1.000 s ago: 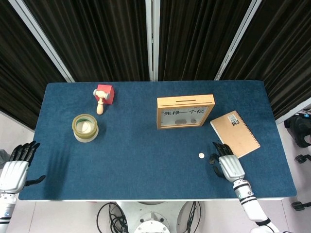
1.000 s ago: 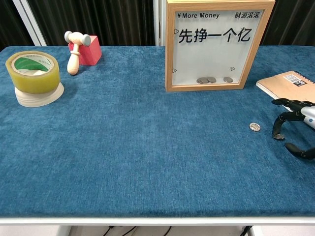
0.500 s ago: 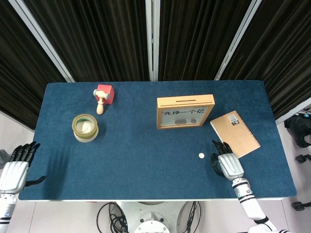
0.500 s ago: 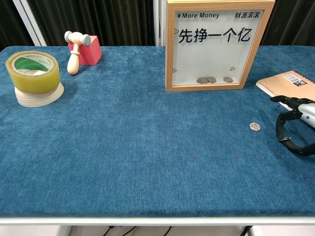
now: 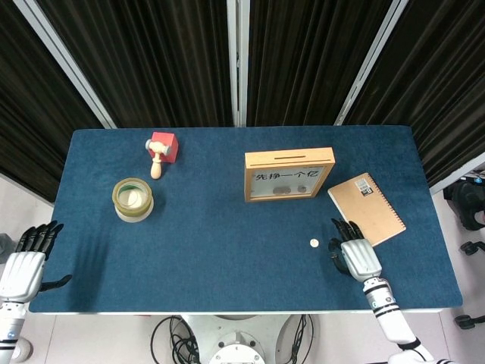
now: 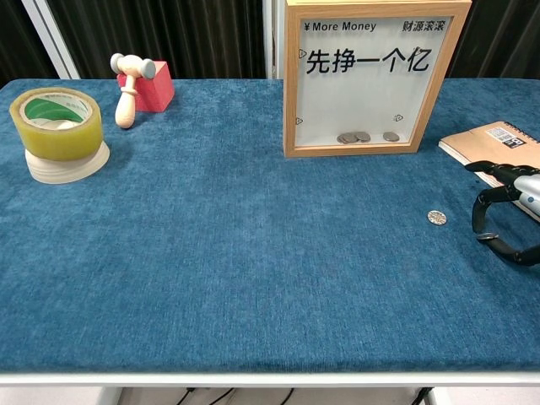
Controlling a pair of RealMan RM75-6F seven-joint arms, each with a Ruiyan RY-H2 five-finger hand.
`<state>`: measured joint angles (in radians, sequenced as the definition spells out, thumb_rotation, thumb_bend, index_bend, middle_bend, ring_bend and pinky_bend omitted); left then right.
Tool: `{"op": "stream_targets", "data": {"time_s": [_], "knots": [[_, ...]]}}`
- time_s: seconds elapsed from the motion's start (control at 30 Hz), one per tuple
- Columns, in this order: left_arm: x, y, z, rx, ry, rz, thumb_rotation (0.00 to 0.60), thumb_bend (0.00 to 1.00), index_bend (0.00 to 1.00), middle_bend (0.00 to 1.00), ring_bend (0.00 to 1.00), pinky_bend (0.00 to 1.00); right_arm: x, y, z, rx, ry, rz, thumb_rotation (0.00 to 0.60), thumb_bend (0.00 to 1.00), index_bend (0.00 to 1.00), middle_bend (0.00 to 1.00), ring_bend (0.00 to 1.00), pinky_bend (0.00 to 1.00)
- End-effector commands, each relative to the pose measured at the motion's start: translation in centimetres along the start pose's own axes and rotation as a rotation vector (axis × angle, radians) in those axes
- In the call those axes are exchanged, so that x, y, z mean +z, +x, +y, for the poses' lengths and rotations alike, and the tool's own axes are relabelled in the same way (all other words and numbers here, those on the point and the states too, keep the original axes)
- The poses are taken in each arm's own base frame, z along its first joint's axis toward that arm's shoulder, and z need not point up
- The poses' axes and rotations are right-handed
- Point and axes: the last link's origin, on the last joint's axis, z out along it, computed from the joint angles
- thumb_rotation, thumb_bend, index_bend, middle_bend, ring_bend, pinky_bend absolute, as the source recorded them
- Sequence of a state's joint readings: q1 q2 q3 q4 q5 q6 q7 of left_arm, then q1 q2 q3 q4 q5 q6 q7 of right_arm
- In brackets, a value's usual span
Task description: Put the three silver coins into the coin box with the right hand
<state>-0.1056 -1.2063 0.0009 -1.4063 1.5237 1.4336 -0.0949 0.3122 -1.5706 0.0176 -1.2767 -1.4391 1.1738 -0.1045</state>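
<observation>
One silver coin (image 5: 314,243) (image 6: 436,218) lies flat on the blue cloth, in front of the coin box. The wooden coin box (image 5: 289,174) (image 6: 368,76) stands upright at the middle back, and several coins (image 6: 354,137) lie at the bottom behind its window. My right hand (image 5: 354,254) (image 6: 509,211) hovers just to the right of the loose coin without touching it. Its dark fingers are curved toward the thumb, and a second silver coin is pinched between them. My left hand (image 5: 26,262) hangs off the table's left front corner with its fingers spread.
A brown spiral notebook (image 5: 366,208) (image 6: 498,142) lies just behind the right hand. A roll of yellow tape (image 5: 132,199) (image 6: 57,131) sits at the left. A red block with a small wooden hammer (image 5: 161,148) (image 6: 139,84) stands at the back left.
The right hand has barely moved. The loose coin and the left hand have not moved.
</observation>
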Motion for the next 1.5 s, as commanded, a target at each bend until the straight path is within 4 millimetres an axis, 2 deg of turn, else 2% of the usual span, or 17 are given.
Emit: {"op": "stream_targets", "data": {"time_s": [0.03,0.27,0.77,0.9,1.0,1.2,1.33,1.5], "knots": [[0.0,0.0,0.0,0.001,-0.001,0.001,0.6,0.0,0.06,0.01,0.0,0.0,-0.1,0.1,0.0,0.003,0.005,0.003,0.6,0.39,0.42,0.0,0.0,0.0],[0.0,0.0,0.1,0.002,-0.001,0.0,0.6,0.0,0.06,0.01,0.0,0.0,-0.1,0.1,-0.1,0.01,0.014,0.01,0.6,0.39,0.43,0.0,0.0,0.0],[0.0,-0.1,0.0,-0.001,0.002,-0.003,0.6,0.0,0.06,0.01,0.0,0.0,0.1,0.2,-0.1,0.015,0.01,0.022,0.6,0.44,0.63,0.0,0.0,0.0],[-0.1,-0.1,0.0,-0.002,0.002,-0.002,0.6,0.0,0.06,0.01,0.0,0.0,0.0,1.0,0.0,0.02,0.013,0.055,0.6,0.44,0.64,0.0,0.0,0.0],[-0.1,0.0,0.0,-0.004,0.001,-0.002,0.6,0.0,0.06,0.01,0.0,0.0,-0.1,3.0,0.0,0.024,0.027,0.129,0.6,0.44,0.65,0.0,0.0,0.0],[-0.1,0.2,0.3,-0.011,-0.011,0.008,0.6,0.0,0.06,0.01,0.0,0.0,0.4,10.3,-0.3,0.004,0.052,0.365,0.6,0.44,0.66,0.0,0.0,0.0],[-0.1,0.2,0.5,-0.014,-0.018,0.011,0.6,0.0,0.06,0.01,0.0,0.0,2.1,15.6,-1.2,-0.027,0.03,0.496,0.6,0.46,0.66,0.0,0.0,0.0],[-0.2,0.6,0.7,-0.016,-0.027,0.019,0.6,0.0,0.06,0.01,0.0,0.0,5.5,20.0,-3.2,-0.078,0.023,0.541,0.6,0.47,0.66,0.0,0.0,0.0]]}}
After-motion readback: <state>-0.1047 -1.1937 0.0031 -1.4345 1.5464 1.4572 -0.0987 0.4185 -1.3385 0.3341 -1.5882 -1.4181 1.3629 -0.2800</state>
